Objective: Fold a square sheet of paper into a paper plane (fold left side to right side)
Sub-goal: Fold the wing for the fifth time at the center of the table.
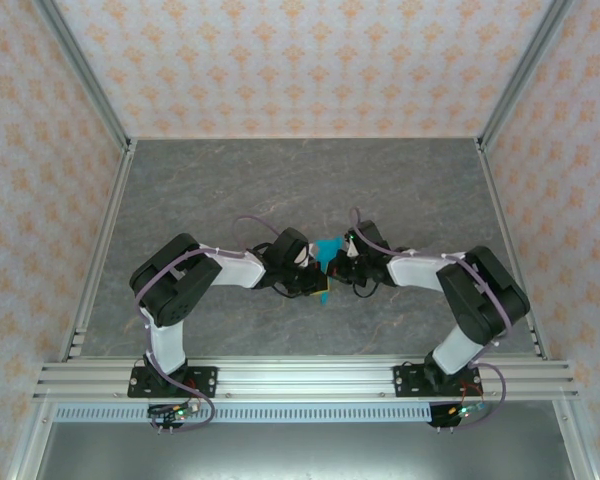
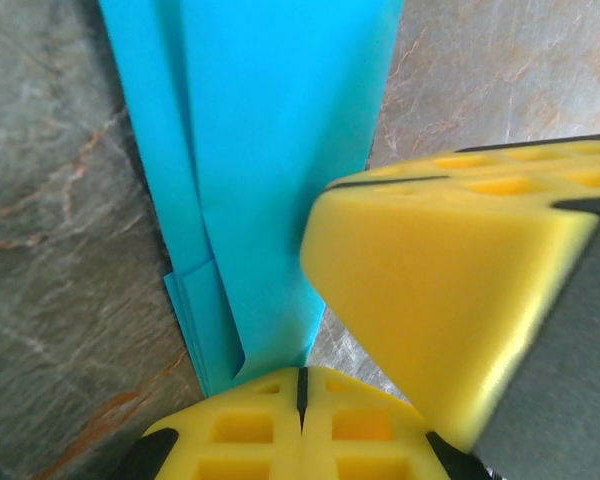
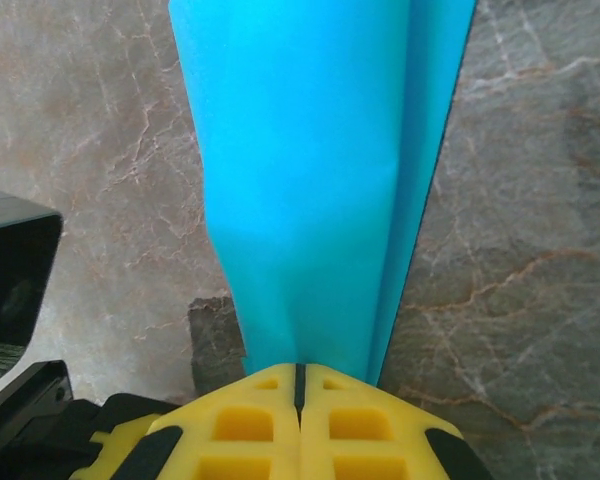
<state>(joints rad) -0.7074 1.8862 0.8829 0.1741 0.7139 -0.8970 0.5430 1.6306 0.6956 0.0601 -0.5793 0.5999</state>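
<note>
The bright blue paper point(image 1: 330, 247), folded into a narrow layered strip, sits at the table's centre between my two grippers. In the left wrist view the paper point(image 2: 270, 150) runs away from my left gripper point(image 2: 302, 378), whose yellow jaws are shut with the paper's near corner reaching into their seam. One yellow finger point(image 2: 430, 300) of the other gripper crowds in from the right. In the right wrist view the paper point(image 3: 310, 150) narrows and puckers into the seam of my right gripper point(image 3: 300, 372), which is shut on it. From above, the left gripper point(image 1: 321, 287) and right gripper point(image 1: 340, 268) nearly touch.
The grey marbled table point(image 1: 280, 180) spreads around the arms, walled by patterned panels at the back and sides. An aluminium rail point(image 1: 300, 378) carrying both arm bases runs along the near edge.
</note>
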